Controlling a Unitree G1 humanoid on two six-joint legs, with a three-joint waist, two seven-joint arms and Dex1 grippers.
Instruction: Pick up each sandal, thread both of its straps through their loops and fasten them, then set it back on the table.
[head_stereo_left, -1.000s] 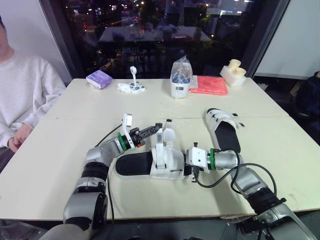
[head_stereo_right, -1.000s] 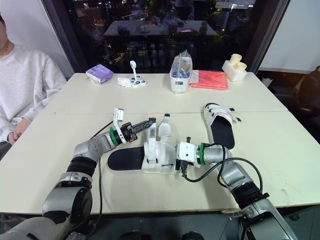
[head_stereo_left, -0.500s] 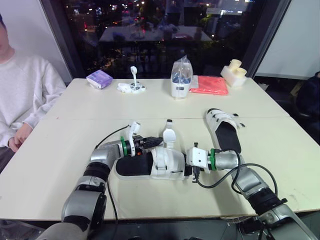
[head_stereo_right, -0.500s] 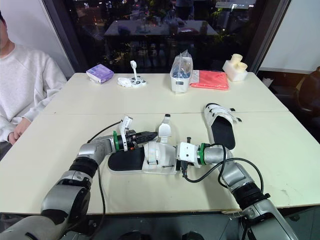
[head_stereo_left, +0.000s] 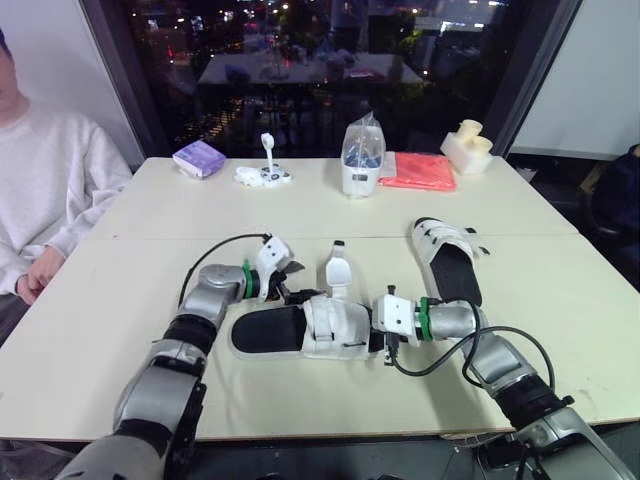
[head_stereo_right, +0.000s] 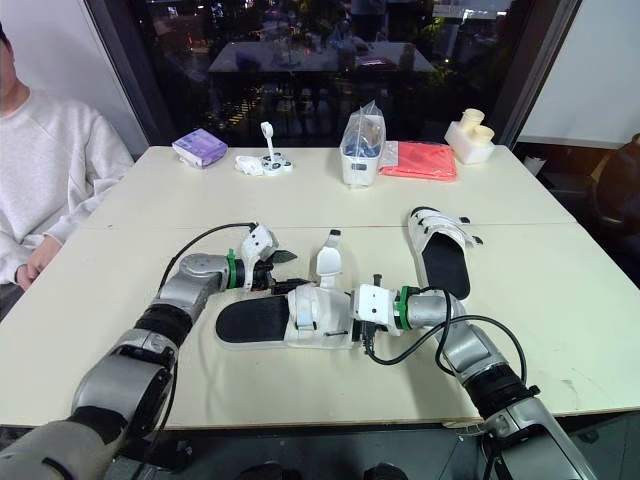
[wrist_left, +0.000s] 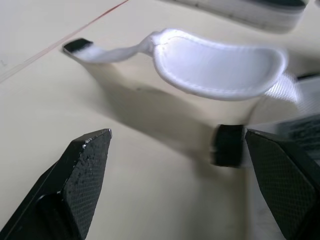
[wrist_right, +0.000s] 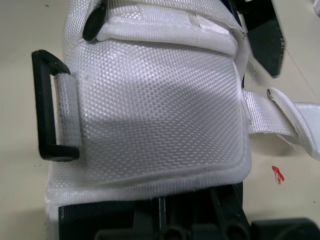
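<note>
Up front on the table (head_stereo_left: 90, 310), right gripper (head_stereo_left: 376, 336) clamps the toe end of one sandal (head_stereo_left: 290, 331) lying flat; left gripper (head_stereo_left: 292, 283) is spread wide and empty, just beside its loose strap (head_stereo_left: 337, 272).

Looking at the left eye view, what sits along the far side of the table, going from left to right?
Purple packet → small white item with an upright stick → clear bag on a white tub → red cloth → cream block with two cups.
</note>
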